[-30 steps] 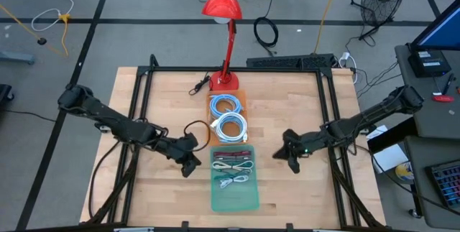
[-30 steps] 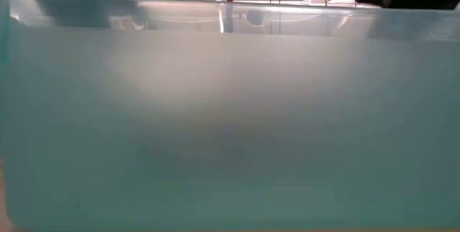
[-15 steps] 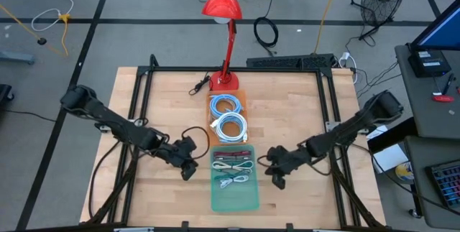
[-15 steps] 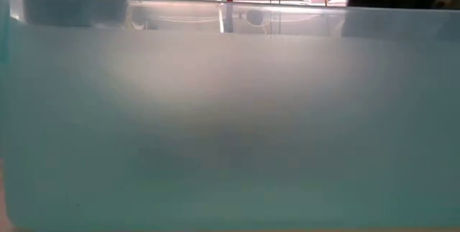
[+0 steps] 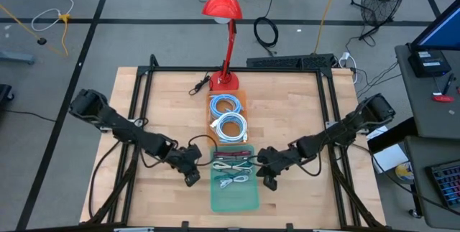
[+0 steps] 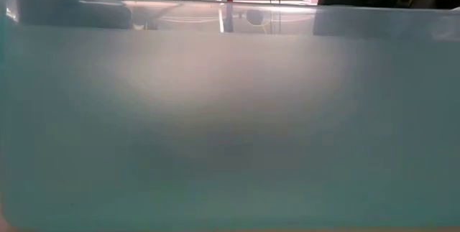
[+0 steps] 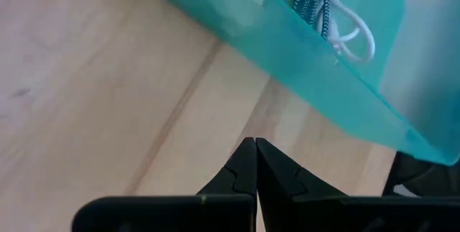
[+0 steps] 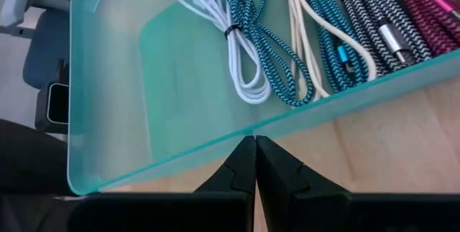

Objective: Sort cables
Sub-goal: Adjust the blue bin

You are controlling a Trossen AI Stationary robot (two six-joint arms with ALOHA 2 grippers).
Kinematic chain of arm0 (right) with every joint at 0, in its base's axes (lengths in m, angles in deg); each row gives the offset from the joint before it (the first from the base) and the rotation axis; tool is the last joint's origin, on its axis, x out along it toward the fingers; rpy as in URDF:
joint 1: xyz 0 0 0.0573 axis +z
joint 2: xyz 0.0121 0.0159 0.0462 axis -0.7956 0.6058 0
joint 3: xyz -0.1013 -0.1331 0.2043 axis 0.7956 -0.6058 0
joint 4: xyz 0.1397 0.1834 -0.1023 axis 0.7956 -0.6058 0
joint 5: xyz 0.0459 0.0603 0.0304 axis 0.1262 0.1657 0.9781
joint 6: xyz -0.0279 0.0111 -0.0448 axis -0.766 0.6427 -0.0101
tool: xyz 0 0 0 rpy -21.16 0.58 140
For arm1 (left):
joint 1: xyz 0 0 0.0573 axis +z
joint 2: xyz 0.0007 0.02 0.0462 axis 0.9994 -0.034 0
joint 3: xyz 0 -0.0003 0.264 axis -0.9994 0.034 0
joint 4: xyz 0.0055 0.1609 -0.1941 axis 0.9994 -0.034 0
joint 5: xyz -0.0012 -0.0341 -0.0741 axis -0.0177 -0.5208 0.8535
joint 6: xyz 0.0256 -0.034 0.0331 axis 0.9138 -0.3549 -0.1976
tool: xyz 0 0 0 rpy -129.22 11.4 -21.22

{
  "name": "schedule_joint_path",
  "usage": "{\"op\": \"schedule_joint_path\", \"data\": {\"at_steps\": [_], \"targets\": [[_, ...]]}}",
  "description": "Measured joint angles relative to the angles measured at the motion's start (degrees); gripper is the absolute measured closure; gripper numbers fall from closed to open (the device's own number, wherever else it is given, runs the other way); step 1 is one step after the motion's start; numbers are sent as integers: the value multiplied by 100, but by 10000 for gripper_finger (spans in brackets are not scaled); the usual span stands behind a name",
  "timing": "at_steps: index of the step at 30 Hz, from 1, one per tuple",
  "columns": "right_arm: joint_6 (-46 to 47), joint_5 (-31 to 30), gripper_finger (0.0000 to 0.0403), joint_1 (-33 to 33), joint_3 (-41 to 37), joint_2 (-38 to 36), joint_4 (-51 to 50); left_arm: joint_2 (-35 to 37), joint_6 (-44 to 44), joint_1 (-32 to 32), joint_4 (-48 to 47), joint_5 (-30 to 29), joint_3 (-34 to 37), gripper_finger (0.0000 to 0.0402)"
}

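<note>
Cables lie sorted in two containers at the middle of the light wooden table [image 5: 287, 117]: short braided bundles [image 8: 287, 38] in white, blue, grey and magenta rest side by side in the translucent teal plastic bin [image 5: 237, 197], and two light-blue round coils [image 5: 229, 117] sit in the orange tray [image 5: 242, 95] beyond it. Left gripper [image 5: 191, 177] hovers just beside the bin's left wall, jaws closed on nothing. Right gripper [image 5: 269, 182] hangs at the bin's right wall, jaws likewise closed and empty.
</note>
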Motion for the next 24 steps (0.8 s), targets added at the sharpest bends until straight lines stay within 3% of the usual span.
{"op": "schedule_joint_path", "data": {"at_steps": [5,24], "targets": [[-7,-3,403,-57,0,0,0,-168,1,0,402,-5,0,402],[-139,10,403,-426,2,0,32,-166,164,199,395,-115,0,402]]}}
